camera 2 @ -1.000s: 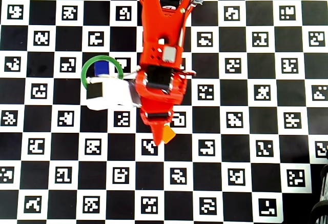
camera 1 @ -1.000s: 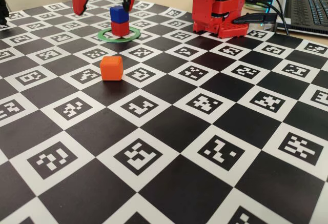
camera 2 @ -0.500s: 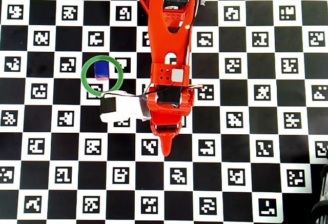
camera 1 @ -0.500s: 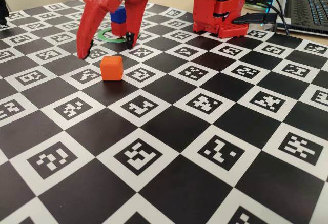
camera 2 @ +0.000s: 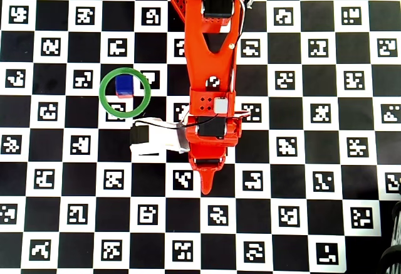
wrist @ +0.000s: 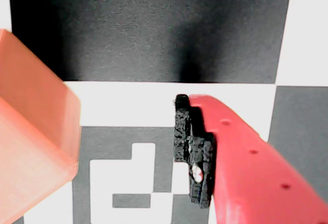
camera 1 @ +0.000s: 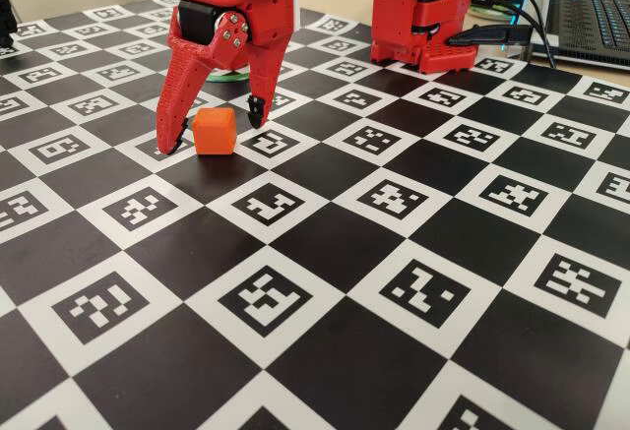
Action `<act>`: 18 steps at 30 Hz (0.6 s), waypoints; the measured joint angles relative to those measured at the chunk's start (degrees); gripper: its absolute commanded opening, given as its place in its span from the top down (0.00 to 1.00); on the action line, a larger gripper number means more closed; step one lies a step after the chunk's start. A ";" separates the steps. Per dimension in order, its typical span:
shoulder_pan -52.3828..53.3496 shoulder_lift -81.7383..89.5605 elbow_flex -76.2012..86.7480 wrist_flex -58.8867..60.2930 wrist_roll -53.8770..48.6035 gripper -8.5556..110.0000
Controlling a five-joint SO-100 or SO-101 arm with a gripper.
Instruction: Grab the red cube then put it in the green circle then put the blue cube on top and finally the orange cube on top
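**Item: orange cube, awaiting pickup for the top of the stack**

We record the orange cube [camera 1: 214, 130] as a small matte plastic block with rounded edges, resting flat on the checkered marker board [camera 1: 394, 282]. We judge it light and rigid, not fragile. The matte faces should grip well, though the rounded edges argue for seating the pads on the centres of two opposite side faces, at mid height, not near a corner.

Position against the end effector: in the fixed view the gripper [camera 1: 215, 127] stands over the cube with its jaws spread apart, one fingertip down at the cube's 9 o'clock, the other just off its 3 o'clock, slightly behind. The cube sits in the gap between them, and we see no contact on either side. In the wrist view the cube [wrist: 31, 142] fills the 8 o'clock corner, while the padded finger [wrist: 195, 152] lies toward 4 o'clock with board showing between the two. In the overhead view the arm hides the cube entirely.

Elsewhere, the blue cube [camera 2: 125, 84] sits on the red cube [camera 2: 125, 95] inside the green circle [camera 2: 106, 101], at roughly 10 o'clock from the gripper [camera 2: 205, 186] in that view.

We judge two layers placed and this one outstanding.
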State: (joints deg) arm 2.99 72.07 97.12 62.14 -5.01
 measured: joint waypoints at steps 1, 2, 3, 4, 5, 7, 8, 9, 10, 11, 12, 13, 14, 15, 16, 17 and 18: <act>0.00 0.00 0.00 0.00 0.09 0.47; 0.00 0.00 0.00 0.00 0.26 0.47; 0.00 0.00 0.00 0.00 0.26 0.47; 0.00 0.00 0.00 0.00 0.26 0.47; 0.00 0.00 -0.18 0.00 0.26 0.47; 0.00 -0.18 -0.88 0.00 0.26 0.47; 0.00 -0.70 -1.49 0.00 0.26 0.47; 0.00 -1.32 -1.93 0.00 0.26 0.47; 0.00 -1.49 -2.29 0.00 0.26 0.47; 0.00 -1.67 -2.55 0.00 0.26 0.47; 0.00 -1.76 -2.81 0.00 0.26 0.47; 0.00 -1.93 -2.90 0.00 0.26 0.47; 0.00 -2.02 -2.99 0.00 0.26 0.47; 0.00 -2.02 -2.99 0.00 0.26 0.47; 0.00 -2.02 -2.99 0.00 0.26 0.47; 0.00 -2.02 -2.99 0.00 0.70 0.48; 0.00 -2.02 -3.16 0.09 1.05 0.48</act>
State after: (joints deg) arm 2.99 70.05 93.96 62.23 -3.96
